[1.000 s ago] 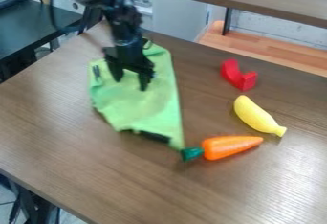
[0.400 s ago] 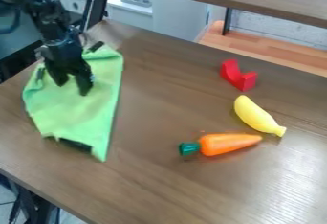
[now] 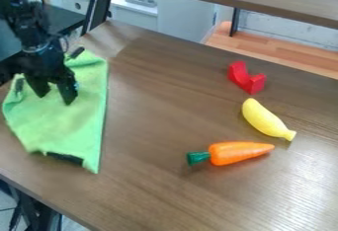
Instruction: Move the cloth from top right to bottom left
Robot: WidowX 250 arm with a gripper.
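Brown table: green cloth spread under pincer

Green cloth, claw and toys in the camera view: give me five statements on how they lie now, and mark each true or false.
1. The green cloth lies on the left part of the table. True.
2. The claw is at the cloth with its fingertips pressed together. False: it is at the cloth, but its fingertips stand apart.
3. The green end of the carrot points left. True.
4. The banana lies between the carrot and the red piece. True.
5. The cloth touches the carrot. False: table surface shows between them.
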